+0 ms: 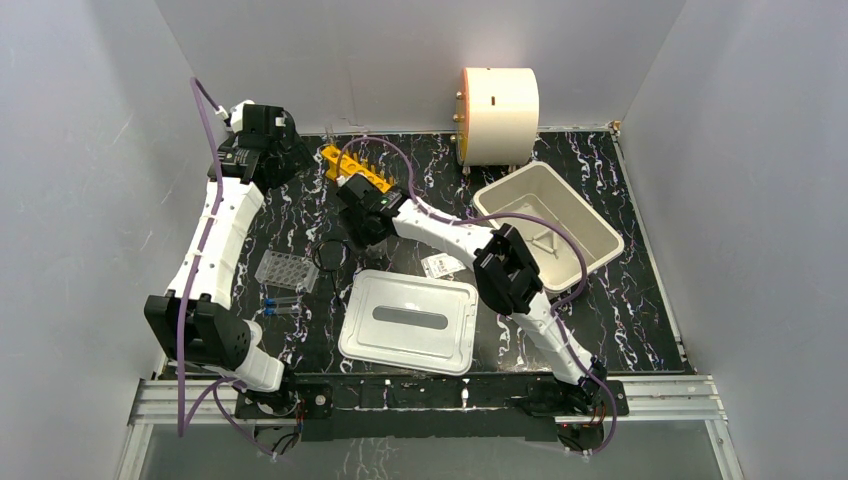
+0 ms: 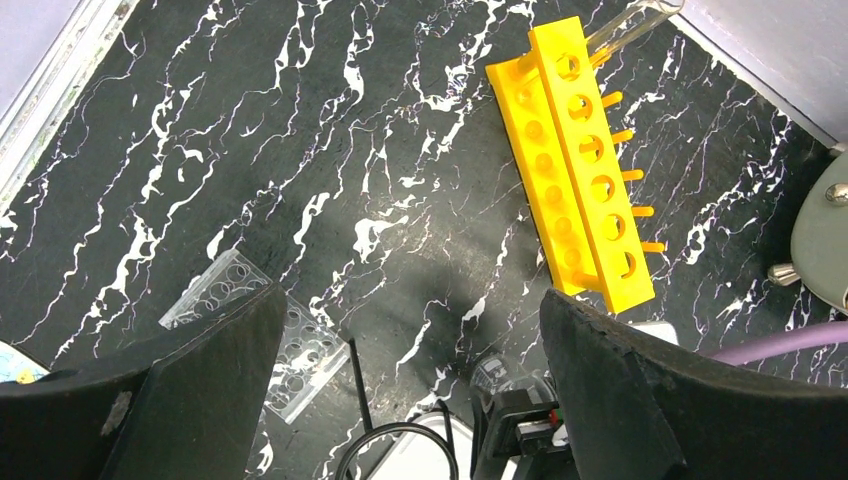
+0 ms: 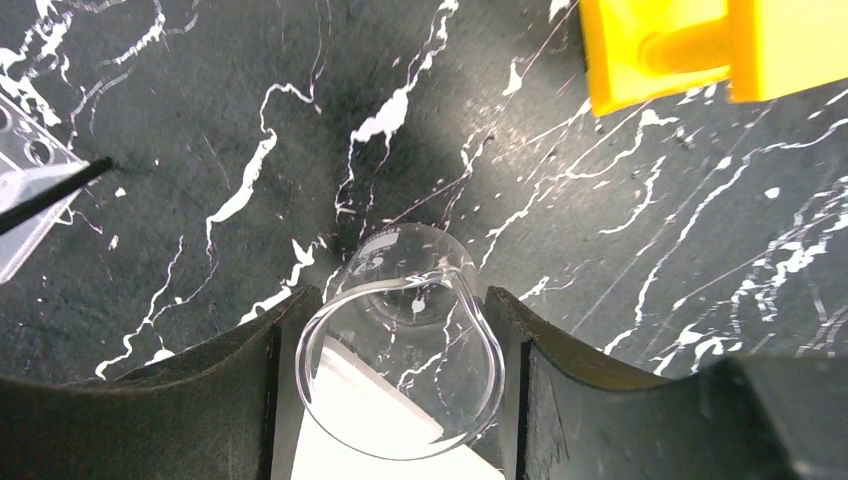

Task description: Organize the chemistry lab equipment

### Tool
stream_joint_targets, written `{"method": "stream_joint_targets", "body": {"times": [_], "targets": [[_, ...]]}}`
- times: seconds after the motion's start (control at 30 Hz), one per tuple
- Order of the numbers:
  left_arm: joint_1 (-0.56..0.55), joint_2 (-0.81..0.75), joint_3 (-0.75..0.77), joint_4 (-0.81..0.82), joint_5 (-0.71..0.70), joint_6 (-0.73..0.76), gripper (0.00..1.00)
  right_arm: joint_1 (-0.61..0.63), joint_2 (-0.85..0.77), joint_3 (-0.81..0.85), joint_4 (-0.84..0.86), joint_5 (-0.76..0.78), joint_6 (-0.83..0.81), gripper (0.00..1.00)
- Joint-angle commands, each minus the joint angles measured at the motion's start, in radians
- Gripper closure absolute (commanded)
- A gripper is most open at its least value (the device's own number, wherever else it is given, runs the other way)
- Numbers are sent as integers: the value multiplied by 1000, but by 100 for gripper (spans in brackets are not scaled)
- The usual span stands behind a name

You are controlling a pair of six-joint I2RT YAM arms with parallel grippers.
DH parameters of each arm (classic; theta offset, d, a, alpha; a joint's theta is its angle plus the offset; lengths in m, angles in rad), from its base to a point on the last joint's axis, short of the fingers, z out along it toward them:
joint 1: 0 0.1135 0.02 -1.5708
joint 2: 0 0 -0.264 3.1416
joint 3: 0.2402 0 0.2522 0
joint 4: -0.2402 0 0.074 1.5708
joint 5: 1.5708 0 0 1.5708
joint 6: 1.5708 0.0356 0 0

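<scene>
My right gripper (image 1: 360, 228) is shut on the tiny clear beaker (image 3: 405, 350), its rim squeezed between both fingers, over the dark tabletop just behind the flat lid. The yellow tube rack (image 1: 355, 168) lies just beyond it and shows in the left wrist view (image 2: 578, 160) with a glass tube at its far end. My left gripper (image 1: 262, 140) is open and empty, held high at the back left. The clear well plate (image 1: 286, 270), the wire tongs (image 1: 328, 253) and the blue-capped vials (image 1: 280, 305) lie left of the lid. A white triangle (image 1: 545, 240) lies inside the tub.
The white rectangular tub (image 1: 590, 235) stands at the right and its flat lid (image 1: 408, 320) lies at the front centre. The cream drum (image 1: 498, 102) stands at the back. A small white label packet (image 1: 441, 265) lies between lid and tub.
</scene>
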Motion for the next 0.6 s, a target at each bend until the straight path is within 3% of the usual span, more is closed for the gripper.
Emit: {"method": "stream_joint_targets", "body": {"times": [0.0, 0.2, 0.4, 0.57], "targets": [[4, -16, -1, 8, 12, 1, 2, 4, -64, 102, -17, 79, -38, 49], [4, -6, 6, 15, 25, -7, 2, -18, -196, 65, -24, 72, -108, 49], [4, 14, 39, 18, 46, -11, 2, -109, -466, -172, 105, 21, -142, 49], [4, 18, 16, 29, 78, -22, 2, -211, -630, -279, 71, 87, -117, 49]]}}
